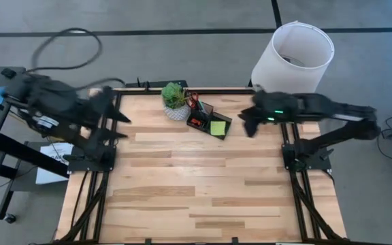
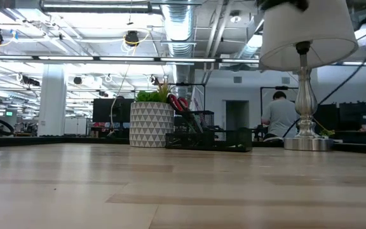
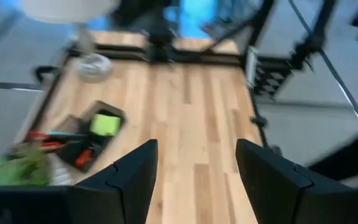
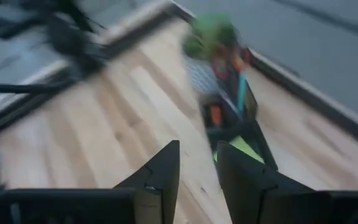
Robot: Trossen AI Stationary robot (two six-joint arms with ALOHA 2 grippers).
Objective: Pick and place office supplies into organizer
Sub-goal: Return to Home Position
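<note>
I see the black organizer (image 1: 206, 120) at the desk's (image 1: 182, 184) far edge, with the green sticky pad (image 1: 218, 128) inside. My right gripper (image 1: 246, 124) is high above the desk, to the right of it, slightly open and empty. My left gripper (image 1: 122, 126) is well apart, half open and empty.

Entry 1: left arm (image 1: 53, 102), upper left of the high view, folded back; left pincer (image 1: 118, 117) fingers half apart.
Entry 2: right arm (image 1: 318, 109), upper right; right pincer (image 1: 247, 124) fingers narrowly parted.
</note>
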